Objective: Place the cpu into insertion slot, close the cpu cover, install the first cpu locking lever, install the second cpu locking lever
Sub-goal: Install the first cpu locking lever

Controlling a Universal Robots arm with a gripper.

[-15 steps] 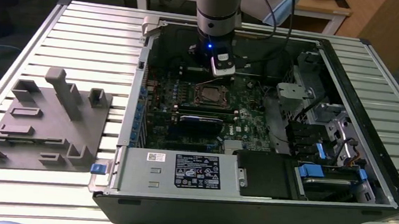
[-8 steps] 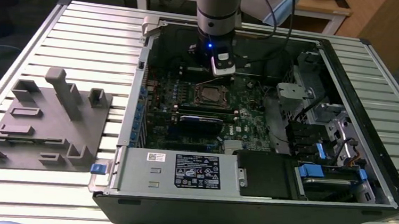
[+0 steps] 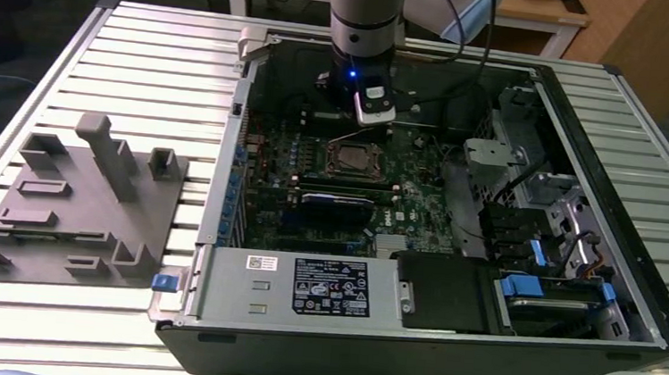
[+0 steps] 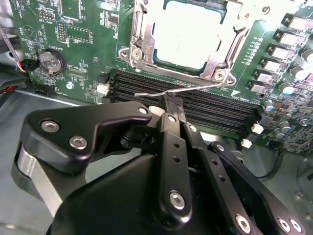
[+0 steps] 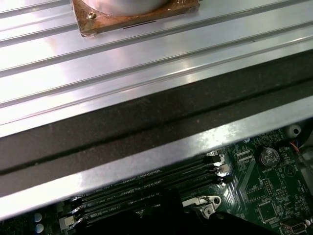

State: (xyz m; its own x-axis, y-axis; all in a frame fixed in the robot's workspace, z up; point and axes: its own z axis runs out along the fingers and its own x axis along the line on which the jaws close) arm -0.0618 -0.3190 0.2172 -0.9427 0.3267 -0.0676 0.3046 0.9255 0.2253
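Exterior view: the black gripper (image 3: 364,118) hangs inside the open black computer case (image 3: 613,290), just above the square metal-rimmed insertion slot (image 3: 353,158). Second wrist view: the pale silvery square cpu (image 4: 188,36) lies flat in it, with the thin silvery windowed cpu cover (image 4: 139,44) down around it. The fingers (image 4: 171,132) are shut, empty, near a thin wire locking lever (image 4: 200,87) raised at a slant off the socket's edge. First wrist view: ribbed aluminium table (image 5: 122,63).

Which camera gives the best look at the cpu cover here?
The second wrist view: the cpu cover lies flat, framing the cpu, seen close up. The exterior view shows it as a small silvery frame below the arm. The first wrist view catches what may be one metal corner.
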